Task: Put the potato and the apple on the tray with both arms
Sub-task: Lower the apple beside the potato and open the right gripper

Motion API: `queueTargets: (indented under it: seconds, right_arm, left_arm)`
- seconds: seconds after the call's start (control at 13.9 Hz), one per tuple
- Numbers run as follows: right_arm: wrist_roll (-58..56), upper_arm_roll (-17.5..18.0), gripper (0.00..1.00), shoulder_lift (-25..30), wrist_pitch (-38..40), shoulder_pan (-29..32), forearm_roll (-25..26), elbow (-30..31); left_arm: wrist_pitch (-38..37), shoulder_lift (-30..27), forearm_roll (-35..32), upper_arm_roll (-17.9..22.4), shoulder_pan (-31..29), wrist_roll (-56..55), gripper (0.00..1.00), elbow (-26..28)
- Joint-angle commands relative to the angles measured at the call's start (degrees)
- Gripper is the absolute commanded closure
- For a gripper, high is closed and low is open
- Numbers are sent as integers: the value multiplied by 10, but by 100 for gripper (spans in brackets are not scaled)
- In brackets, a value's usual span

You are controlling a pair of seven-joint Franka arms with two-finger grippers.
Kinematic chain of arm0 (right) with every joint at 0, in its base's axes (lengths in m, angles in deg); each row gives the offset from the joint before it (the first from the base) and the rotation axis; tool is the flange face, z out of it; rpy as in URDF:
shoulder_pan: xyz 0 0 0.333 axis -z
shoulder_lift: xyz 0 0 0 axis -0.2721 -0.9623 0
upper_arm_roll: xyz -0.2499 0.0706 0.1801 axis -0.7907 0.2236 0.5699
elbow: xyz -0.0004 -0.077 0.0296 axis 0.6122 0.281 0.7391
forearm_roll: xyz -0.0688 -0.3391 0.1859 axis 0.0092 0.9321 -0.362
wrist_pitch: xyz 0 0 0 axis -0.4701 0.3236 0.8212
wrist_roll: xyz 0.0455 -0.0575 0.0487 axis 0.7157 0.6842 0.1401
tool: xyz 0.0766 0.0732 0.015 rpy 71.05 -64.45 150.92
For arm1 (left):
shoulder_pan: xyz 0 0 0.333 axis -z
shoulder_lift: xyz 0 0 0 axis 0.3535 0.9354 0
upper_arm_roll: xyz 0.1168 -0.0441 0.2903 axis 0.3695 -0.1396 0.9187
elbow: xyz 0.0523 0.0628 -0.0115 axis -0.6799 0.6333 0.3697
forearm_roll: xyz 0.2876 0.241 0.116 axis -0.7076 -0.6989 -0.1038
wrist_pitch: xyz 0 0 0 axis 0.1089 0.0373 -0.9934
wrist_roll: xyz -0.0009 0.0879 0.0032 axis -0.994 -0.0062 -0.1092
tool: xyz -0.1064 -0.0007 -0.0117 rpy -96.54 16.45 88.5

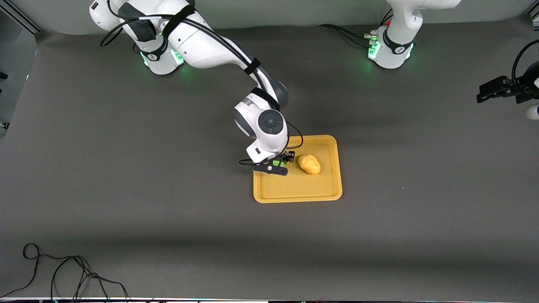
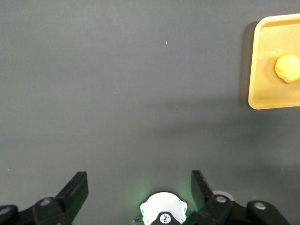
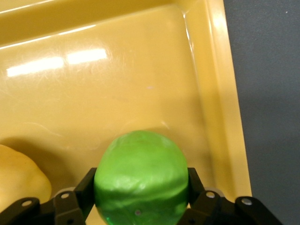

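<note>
Yellow potato (image 1: 309, 164) lying on orange tray (image 1: 297, 195), green apple (image 3: 140, 180) above tray

I can read no text, label, brand or number anywhere, neither on my arms nor on the tray (image 1: 297, 192). Small marks on my bases are too tiny to make out.
</note>
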Motion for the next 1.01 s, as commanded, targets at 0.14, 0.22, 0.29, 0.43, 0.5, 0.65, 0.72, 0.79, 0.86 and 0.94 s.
queueTargets:
  seconds: [0.14,0.22,0.29,0.43,0.5,0.65,0.72,0.79,0.86,0.94]
  right_arm:
    - [15,0,65,-12,1,3,2,-22]
    - [16,0,62,-12,1,3,2,-22]
    - [15,0,60,-12,1,3,2,-22]
    - [12,0,60,-14,1,7,3,-21]
    - [13,0,60,-15,1,7,3,-21]
    - [16,0,0,-16,1,8,2,-22]
    - [19,0,0,-16,1,8,2,-23]
    - [18,0,0,-13,1,8,2,-24]
    - [17,-1,0,-7,5,8,1,-26]
    - [17,-1,0,4,14,8,0,-31]
  left_arm:
    - [-2,5,-1,3,6,2,2,-12]
    - [-2,5,1,3,6,2,2,-12]
    - [-2,5,1,3,6,2,2,-12]
    - [-2,5,1,3,7,2,2,-12]
    - [-1,5,2,3,7,1,2,-11]
    - [-1,6,2,3,7,1,2,-11]
    - [-1,6,2,3,7,2,2,-11]
    - [-1,6,2,3,7,2,2,-11]
    - [-1,6,2,3,6,2,2,-11]
    - [-1,6,2,3,6,2,2,-11]
